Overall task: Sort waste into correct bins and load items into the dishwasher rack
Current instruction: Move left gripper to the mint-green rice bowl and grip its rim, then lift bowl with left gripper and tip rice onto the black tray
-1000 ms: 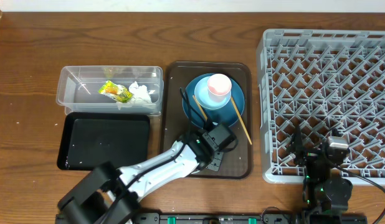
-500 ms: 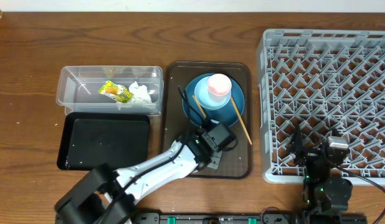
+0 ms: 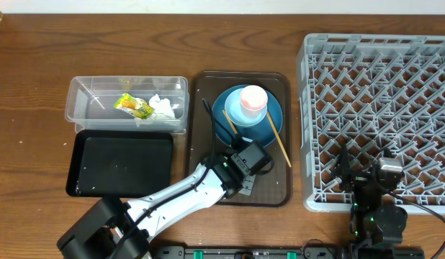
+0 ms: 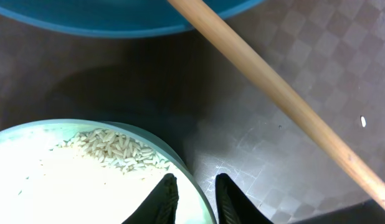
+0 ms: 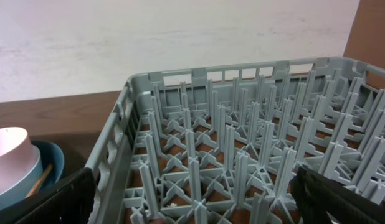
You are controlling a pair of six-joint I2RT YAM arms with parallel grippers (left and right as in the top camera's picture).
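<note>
Left gripper (image 4: 195,202): down on the brown serving tray (image 3: 276,183), near the middle of the table's (image 3: 35,57) near edge. From above, the arm hides what it is closing on.

Left wrist view: the two dark fingertips (image 4: 164,198) straddle the rim of the pale green bowl (image 4: 55,180), one inside and one outside. The rim leaves room in the narrow gap, so the gripper reads as still closing on the bowl's edge. The bowl lies to the left of the fingers in this view. A patch of white rice grains (image 4: 114,149) lies inside it, just above the inner fingertip.

A wooden chopstick (image 4: 273,93) runs diagonally across the tray, just beyond the gripper and apart from the bowl. The edge of the blue plate (image 4: 118,18) is further out.

Overhead: the blue plate (image 3: 260,124) sits on the far half of the brown tray. It carries the small light blue bowl (image 3: 237,114) with the pink cup (image 3: 253,97) in it. The second chopstick (image 3: 221,119), darker, lies across the plate's left side.

The clear tub (image 3: 82,108) is toward the left edge, holding the tissue (image 3: 163,106) and the yellow-green wrapper (image 3: 132,106). The black tray (image 3: 122,162) is just beside it on the near side.

The dishwasher rack (image 3: 381,93) fills the right end of the table.

Right gripper (image 5: 192,208): parked over the rack's near edge, fingers spread wide at the frame corners, holding nothing.
</note>
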